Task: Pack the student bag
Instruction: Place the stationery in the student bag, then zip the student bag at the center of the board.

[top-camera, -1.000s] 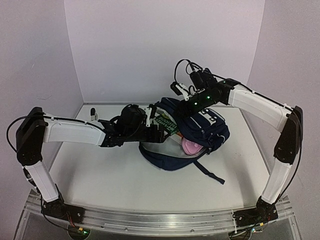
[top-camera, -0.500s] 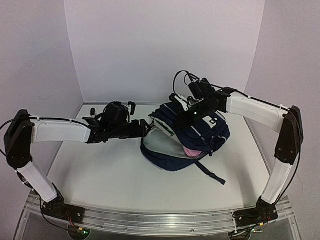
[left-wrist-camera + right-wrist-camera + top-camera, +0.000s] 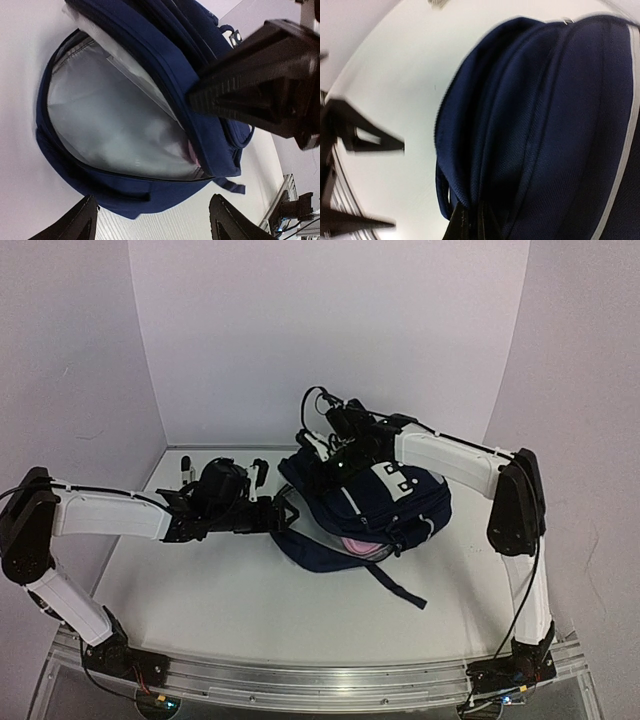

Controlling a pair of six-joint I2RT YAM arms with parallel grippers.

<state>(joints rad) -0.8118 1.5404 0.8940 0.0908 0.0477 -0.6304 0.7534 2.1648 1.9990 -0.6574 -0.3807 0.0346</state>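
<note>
Clamped tip to tip on a fold of navy fabric, the right gripper [image 3: 331, 462] pinches the student bag [image 3: 400, 502] at the bag's 11 o'clock rim. In the right wrist view the bag's cloth [image 3: 545, 125] runs down to 6 o'clock and ends between that gripper's [image 3: 471, 225] closed fingertips.

The left gripper [image 3: 278, 511] is spread wide and grips nothing. It sits just beside the bag at the bag's 9 o'clock and points into the mouth. In the left wrist view its two dark fingertips [image 3: 80, 222] stand far apart at 7 and 5 o'clock, with the bag's lower rim [image 3: 125, 197] between and just above them.

The bag lies on its side on the white table [image 3: 250, 610], close to the middle of the top view and a little toward 4 o'clock, with its mouth facing 9 o'clock. The upper flap is raised, baring the grey lining [image 3: 115, 130]. A sliver of a pink item [image 3: 193, 154] shows deep inside at the opening's 4 o'clock. Thin grey-white stripes [image 3: 626, 125] edge the front panel, and a dark strap [image 3: 400, 585] trails off at the bag's 5 o'clock.

The white patches [image 3: 386, 476] on the bag's front are too small to read. A black ridged block [image 3: 250, 85] fills the 2 o'clock corner of the left wrist view, part of the right gripper.
</note>
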